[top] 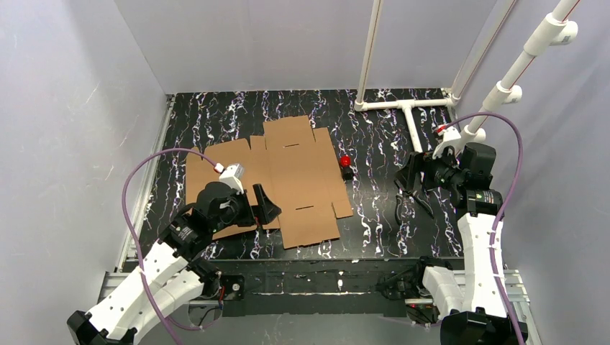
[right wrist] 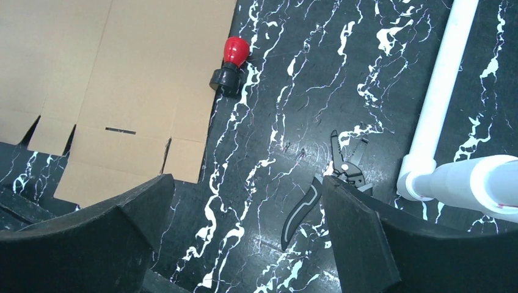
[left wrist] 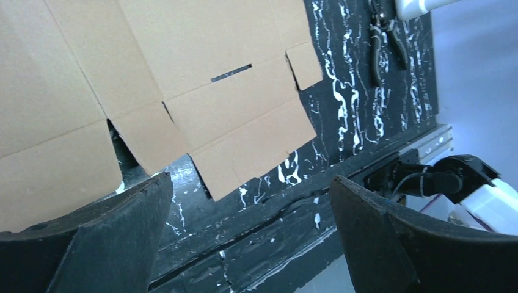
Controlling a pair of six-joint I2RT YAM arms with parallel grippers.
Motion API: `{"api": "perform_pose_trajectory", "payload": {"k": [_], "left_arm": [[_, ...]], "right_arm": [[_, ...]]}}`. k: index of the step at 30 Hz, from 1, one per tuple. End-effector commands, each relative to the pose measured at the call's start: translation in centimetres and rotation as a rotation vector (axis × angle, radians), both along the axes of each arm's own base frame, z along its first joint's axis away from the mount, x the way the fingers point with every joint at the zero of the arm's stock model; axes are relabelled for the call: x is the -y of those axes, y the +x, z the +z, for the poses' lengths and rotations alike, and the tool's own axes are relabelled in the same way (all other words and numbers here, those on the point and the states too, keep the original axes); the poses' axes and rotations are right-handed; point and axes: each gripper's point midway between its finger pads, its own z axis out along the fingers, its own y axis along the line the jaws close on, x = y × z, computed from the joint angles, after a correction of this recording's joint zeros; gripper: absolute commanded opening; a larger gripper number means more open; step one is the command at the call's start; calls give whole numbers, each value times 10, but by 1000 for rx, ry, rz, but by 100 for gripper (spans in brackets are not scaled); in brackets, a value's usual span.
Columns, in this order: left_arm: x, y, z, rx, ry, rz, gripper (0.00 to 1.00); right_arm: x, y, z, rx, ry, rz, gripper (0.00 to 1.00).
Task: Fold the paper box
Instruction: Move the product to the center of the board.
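While the paper box (top: 288, 180) lies flat and unfolded at one o'clock of the left gripper (top: 265, 207) and nine o'clock of the right gripper (top: 408, 180), both are held wide and empty, folding is judged unstarted, and a flap must be gripped first.

White arms (top: 155, 277), black claws (left wrist: 249, 179) (right wrist: 246, 179), purple cables (top: 124, 201)

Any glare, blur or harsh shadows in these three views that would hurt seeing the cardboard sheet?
Top external: even light, the paper box sharp, only soft shadows. Left wrist: tilted view, cardboard crisp, left gripper's fingers dark and slightly soft. Right wrist: mild sheen on the glossy table by the pliers, white pipe nearly blown out.
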Motion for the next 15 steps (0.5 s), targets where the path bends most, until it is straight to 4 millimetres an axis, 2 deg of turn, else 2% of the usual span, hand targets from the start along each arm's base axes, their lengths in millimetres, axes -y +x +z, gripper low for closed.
{"api": "perform_pose_trajectory", "payload": {"k": [1,5,9,12,15], "left_arm": [[9,-6,11,-5,-79,-17,99],[25,-15,9,-70,-73,-97,99],[36,-17,2,-37,101,-143,99],[47,-19,1,-4,209,-192,99],[57,-20,-4,6,255,-231,99]], "right_arm": [[-4,1,12,39,-1,32,100],[-12,-9,13,65,-37,133,100],[-33,-33,2,135,-88,398,100],[-38,-42,-5,170,-141,501,100],[-42,-59,-14,198,-217,643,100]]}}
